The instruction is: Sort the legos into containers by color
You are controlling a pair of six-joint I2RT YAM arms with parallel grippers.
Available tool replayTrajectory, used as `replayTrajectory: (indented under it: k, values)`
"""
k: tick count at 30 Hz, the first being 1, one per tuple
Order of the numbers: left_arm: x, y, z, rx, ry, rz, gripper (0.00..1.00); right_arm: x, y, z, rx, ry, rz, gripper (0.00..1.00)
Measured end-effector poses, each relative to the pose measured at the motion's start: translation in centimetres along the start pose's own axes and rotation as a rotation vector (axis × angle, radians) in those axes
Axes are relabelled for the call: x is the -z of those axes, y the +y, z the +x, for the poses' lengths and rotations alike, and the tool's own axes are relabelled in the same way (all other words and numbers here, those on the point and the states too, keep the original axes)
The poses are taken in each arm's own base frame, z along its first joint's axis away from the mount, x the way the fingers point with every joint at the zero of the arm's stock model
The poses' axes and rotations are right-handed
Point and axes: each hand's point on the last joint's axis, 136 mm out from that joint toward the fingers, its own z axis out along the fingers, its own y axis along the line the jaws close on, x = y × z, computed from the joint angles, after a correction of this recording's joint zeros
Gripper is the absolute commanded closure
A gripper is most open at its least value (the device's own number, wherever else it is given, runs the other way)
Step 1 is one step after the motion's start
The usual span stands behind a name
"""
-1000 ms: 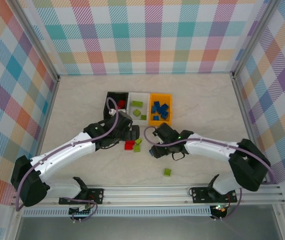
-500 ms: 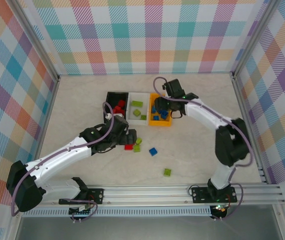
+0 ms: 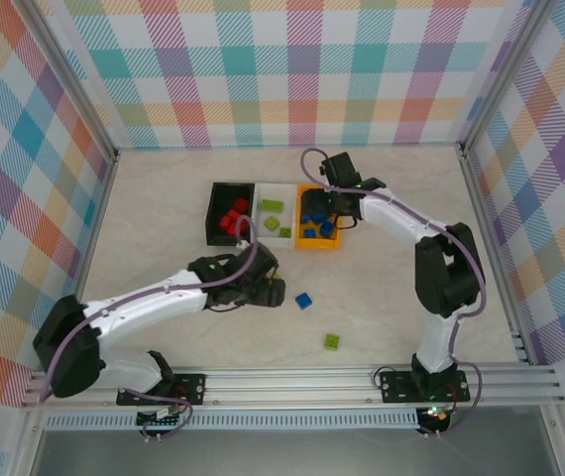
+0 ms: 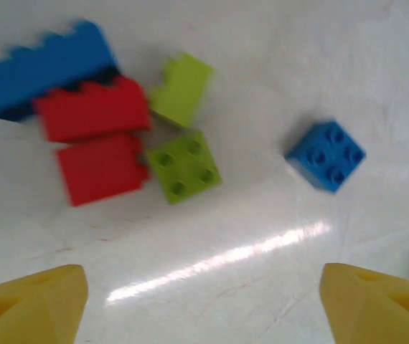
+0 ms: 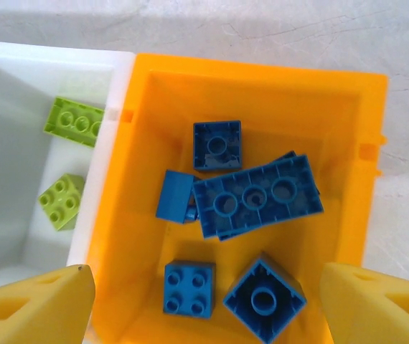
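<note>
Left fingers (image 3: 273, 292), seen from overhead, hang low over the worktop (image 3: 164, 327), near the front of the white bin (image 3: 289, 198); their spread cannot be judged from this height. Right fingers (image 3: 345, 208) stand over the orange-yellow bin (image 3: 302, 243), the right-hand end of a row of three touching bins, with the black bin (image 3: 213, 213) on the left and the white one in the middle. Red bricks (image 3: 231, 218) lie in the black bin, lime green bricks (image 3: 272, 206) in the white, blue bricks (image 3: 314, 220) in the orange-yellow. One loose blue brick (image 3: 304, 299) lies on the worktop just right of the left fingers. One loose green brick (image 3: 332, 341) lies nearer the arm bases, well apart from the bins

Left wrist view: left fingers (image 4: 32, 301) are set wide with nothing between them and bare worktop (image 4: 212, 287) below. Beyond them sits a tight cluster of two red bricks (image 4: 97, 140), two lime green bricks (image 4: 183, 166) touching their right side, and a long blue brick (image 4: 43, 64) against the farther red one. The loose blue brick (image 4: 326, 154) lies apart to the right, studs up

Right wrist view: right fingers (image 5: 36, 301) are wide and empty. Directly below is the orange-yellow bin (image 5: 262, 93) holding several blue bricks (image 5: 255, 195), some studs up, some overturned. Touching its left wall is the white bin (image 5: 18, 93), with two lime green bricks (image 5: 75, 122) inside
</note>
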Motion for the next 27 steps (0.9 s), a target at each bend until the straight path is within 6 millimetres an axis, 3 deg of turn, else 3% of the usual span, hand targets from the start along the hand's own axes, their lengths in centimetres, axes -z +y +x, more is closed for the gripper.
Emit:
replayTrajectory:
  k: [4, 8, 13, 16, 21, 27]
  values:
    - [-2.8, -1.4, 1.8, -0.043, 0.091, -0.015, 0.23, 2.9, 0.1, -0.1, 0.0, -0.049, -0.02, 0.18]
    - [-4.5, -0.8, 2.8, -0.053, 0.136, -0.068, 0.29, 4.0, 0.0, 0.2, 0.0, -0.068, -0.027, 0.18]
    - [-4.8, 0.1, 2.2, -0.062, 0.104, -0.124, 0.34, 3.3, -0.6, 1.6, -0.001, -0.036, -0.015, 0.18]
    - [-4.9, 0.4, 1.5, -0.068, 0.079, -0.156, 0.37, 3.3, -0.5, 1.5, 0.0, -0.041, -0.017, 0.18]
    - [-7.1, 0.8, 0.8, -0.076, 0.082, -0.211, 0.4, 3.3, -0.6, 1.5, -0.001, -0.046, -0.018, 0.18]
    - [-7.3, 1.0, -1.0, -0.086, 0.043, -0.238, 0.45, 3.4, -0.7, 1.7, -0.001, -0.044, -0.016, 0.18]
